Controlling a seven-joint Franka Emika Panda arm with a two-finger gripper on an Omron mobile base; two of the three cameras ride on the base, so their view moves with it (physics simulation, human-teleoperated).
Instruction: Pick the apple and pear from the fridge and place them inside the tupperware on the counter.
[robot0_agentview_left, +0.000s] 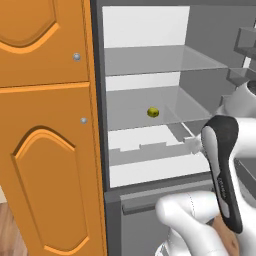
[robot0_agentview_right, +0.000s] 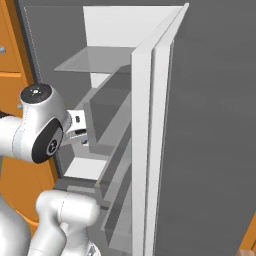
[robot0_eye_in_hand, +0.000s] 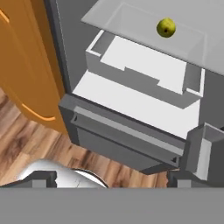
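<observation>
The fridge (robot0_agentview_left: 99, 130) stands open, its white interior and grey glassy shelves showing. The pear (robot0_agentview_left: 153, 112), small and yellow-green, lies alone on the middle glass shelf (robot0_agentview_left: 130, 107); in the hand view the pear (robot0_eye_in_hand: 166, 27) sits at the top, above the white drawer (robot0_eye_in_hand: 144, 74). My gripper (robot0_eye_in_hand: 111, 180) hangs in front of the fridge's lower part, below and short of the pear, jaws wide open and empty. The hand (robot0_agentview_right: 77, 126) shows at the fridge opening. The apple, the tupperware and the counter are out of view.
Tall orange cabinet doors (robot0_agentview_left: 45, 150) with round silver knobs flank the fridge on the left. The open fridge door (robot0_agentview_right: 210, 125) with its racks (robot0_agentview_left: 245, 42) stands close on the right. A grey bottom drawer front (robot0_eye_in_hand: 118, 131) juts out over the wooden floor (robot0_eye_in_hand: 26, 140).
</observation>
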